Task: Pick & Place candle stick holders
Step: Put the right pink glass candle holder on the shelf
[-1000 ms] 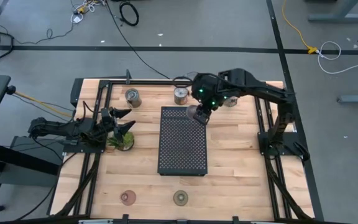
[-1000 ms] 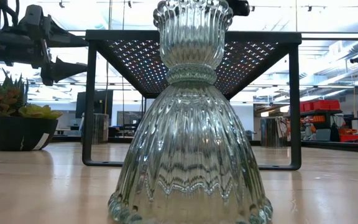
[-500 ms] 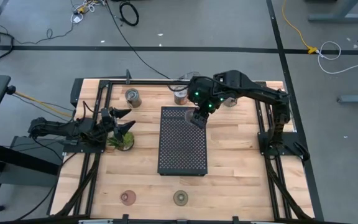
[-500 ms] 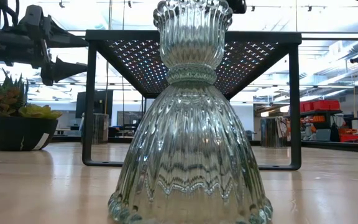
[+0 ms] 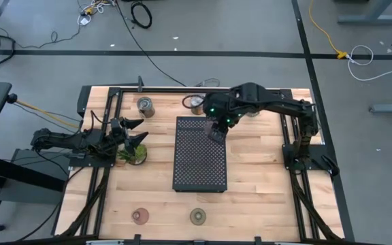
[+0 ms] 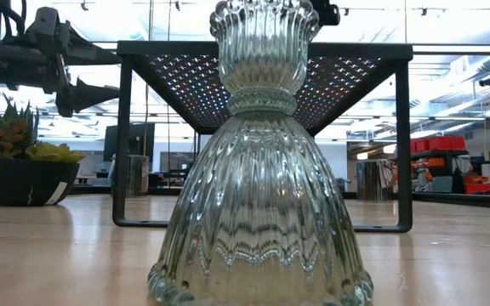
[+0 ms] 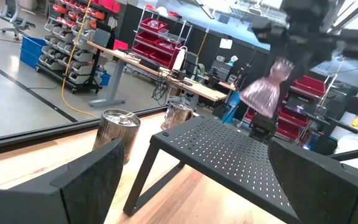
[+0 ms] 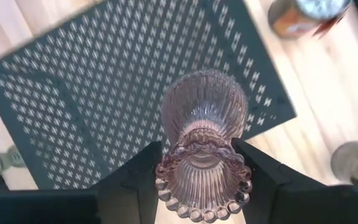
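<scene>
- The right gripper (image 5: 217, 131) clasped a ribbed pink glass candle holder (image 8: 201, 149) over the black perforated metal tray (image 5: 199, 161) — frame centre.
- The left gripper (image 5: 133, 132) waited spread wide, frame left.

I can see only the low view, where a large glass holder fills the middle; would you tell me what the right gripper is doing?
Observer: The right gripper is shut on a pink ribbed holder, over the far end of the black perforated tray.
Operator: Thank you. Is it touching the tray?
Observer: No, the left wrist view shows it hanging above the surface.
Operator: Is anything else near my camera?
Observer: A pinkish low holder sits on the table there, toward the left arm's side.
</scene>
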Available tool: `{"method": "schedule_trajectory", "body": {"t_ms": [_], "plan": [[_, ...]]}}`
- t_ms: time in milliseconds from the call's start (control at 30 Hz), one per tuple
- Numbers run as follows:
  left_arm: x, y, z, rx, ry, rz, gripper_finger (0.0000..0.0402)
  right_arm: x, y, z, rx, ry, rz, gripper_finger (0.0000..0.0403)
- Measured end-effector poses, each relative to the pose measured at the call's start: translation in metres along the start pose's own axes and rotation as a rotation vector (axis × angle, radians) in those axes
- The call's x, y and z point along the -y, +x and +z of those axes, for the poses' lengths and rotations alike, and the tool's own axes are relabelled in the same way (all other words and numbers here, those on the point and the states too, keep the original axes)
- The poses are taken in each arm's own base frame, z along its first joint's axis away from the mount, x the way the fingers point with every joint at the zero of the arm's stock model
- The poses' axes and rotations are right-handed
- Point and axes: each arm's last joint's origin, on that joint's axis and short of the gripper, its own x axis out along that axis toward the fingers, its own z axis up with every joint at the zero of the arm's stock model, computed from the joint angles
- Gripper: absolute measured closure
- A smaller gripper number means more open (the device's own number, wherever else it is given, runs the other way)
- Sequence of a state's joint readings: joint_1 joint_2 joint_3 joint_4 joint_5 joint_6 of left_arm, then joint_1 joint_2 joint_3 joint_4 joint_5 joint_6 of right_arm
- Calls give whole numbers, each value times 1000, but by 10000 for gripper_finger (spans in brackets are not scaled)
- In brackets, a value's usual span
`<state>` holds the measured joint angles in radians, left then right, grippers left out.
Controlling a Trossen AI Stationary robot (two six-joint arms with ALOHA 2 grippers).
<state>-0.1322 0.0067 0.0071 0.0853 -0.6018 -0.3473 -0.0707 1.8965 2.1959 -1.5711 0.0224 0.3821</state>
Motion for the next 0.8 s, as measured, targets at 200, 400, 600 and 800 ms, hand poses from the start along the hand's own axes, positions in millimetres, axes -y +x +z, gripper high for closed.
{"method": "schedule_trajectory", "body": {"t_ms": [200,400,600,800], "plan": [[0,0,0,0,-1,0,3,2,26,-5,-99,-21,-37,238],[0,0,0,0,0,0,3,9,37,0,-91,-4,-33,237],[0,0,0,0,-8,0,3,20,44,5,-92,22,-36,235],[0,0,0,0,-8,0,3,26,44,8,-82,26,-32,229]]}}
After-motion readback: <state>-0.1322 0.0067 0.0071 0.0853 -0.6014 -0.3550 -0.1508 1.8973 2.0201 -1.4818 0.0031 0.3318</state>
